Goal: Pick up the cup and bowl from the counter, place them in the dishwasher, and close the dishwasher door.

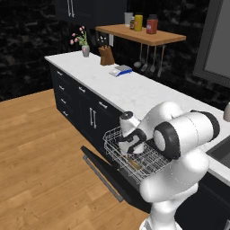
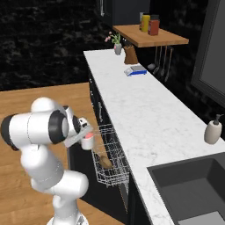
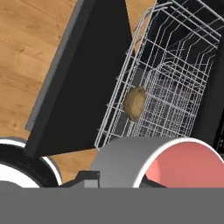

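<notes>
The small white cylindrical cup with a red inside (image 2: pixel 88 141) is pinched in the jaws of the gripper (image 2: pixel 86 139), held in the air over the pulled-out white wire rack (image 1: pixel 134 157) of the black under-counter dishwasher (image 2: pixel 115 193). In the hand view the cup (image 3: pixel 162 162) lies close to the camera, tipped so that its red mouth faces sideways, with the rack beyond it. The shallow round tan-brown wooden-looking bowl (image 3: pixel 134 103) sits inside the rack, near the rack's outer edge; in the right base view the bowl (image 2: pixel 104 161) rests low in the wire basket, below the cup and apart from it.

The flat black drop-down dishwasher door (image 1: pixel 108 173) hangs open beneath the rack, and its long grey bar handle (image 3: pixel 52 76) runs along the outer edge above the wooden floor (image 1: pixel 40 152).

The long white marble-veined surface (image 2: pixel 145 110) stretches away over dark cabinets. Far along it stand a wooden knife block (image 1: pixel 107 55), a small vase of pink flowers (image 1: pixel 84 45) and a flat blue-and-white object (image 1: pixel 120 70). A beige soap-pump bottle (image 2: pixel 213 130) stands near the dark sink (image 2: pixel 193 184). Above, a brown wooden wall shelf (image 1: pixel 140 34) carries jars.
</notes>
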Motion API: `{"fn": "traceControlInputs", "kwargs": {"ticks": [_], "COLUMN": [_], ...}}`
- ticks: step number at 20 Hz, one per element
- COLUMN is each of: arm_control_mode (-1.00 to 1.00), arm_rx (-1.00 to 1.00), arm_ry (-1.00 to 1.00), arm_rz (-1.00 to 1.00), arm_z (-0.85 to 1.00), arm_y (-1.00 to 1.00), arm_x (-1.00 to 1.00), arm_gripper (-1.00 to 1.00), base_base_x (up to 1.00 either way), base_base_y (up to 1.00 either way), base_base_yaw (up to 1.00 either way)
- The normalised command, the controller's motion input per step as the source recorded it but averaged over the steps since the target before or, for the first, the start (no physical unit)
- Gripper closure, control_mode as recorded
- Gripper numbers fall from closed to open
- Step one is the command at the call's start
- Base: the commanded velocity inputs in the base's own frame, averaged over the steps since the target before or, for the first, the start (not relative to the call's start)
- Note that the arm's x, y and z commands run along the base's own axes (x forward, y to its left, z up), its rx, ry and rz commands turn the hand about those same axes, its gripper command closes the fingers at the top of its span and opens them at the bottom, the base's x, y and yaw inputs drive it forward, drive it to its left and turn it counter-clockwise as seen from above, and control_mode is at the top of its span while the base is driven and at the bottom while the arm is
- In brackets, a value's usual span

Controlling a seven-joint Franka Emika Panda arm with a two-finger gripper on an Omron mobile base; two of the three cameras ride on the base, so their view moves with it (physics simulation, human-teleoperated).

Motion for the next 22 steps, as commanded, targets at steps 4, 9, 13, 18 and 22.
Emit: {"fn": "traceControlInputs", "kwargs": {"ticks": [4,9,13,18,22], "arm_control_mode": [-1.0,-1.0,-1.0,-1.0,-1.0], "arm_rx": [-0.11,-0.23,-0.15,0.0,0.0], "arm_ry": [0.07,0.0,0.0,0.06,0.06], "arm_rz": [0.05,0.13,0.16,0.12,0.13], "arm_z": [-0.61,-0.85,-0.64,-0.15,-0.49], "arm_y": [-0.22,-0.04,-0.17,-0.48,-0.42], "arm_x": [0.26,0.07,0.02,0.21,0.18], "arm_gripper": [1.0,1.0,1.0,1.0,1.0], "base_base_x": [0.0,0.0,0.0,0.0,0.0], "base_base_y": [0.0,0.0,0.0,0.0,0.0], "base_base_yaw": [0.0,0.0,0.0,0.0,0.0]}}
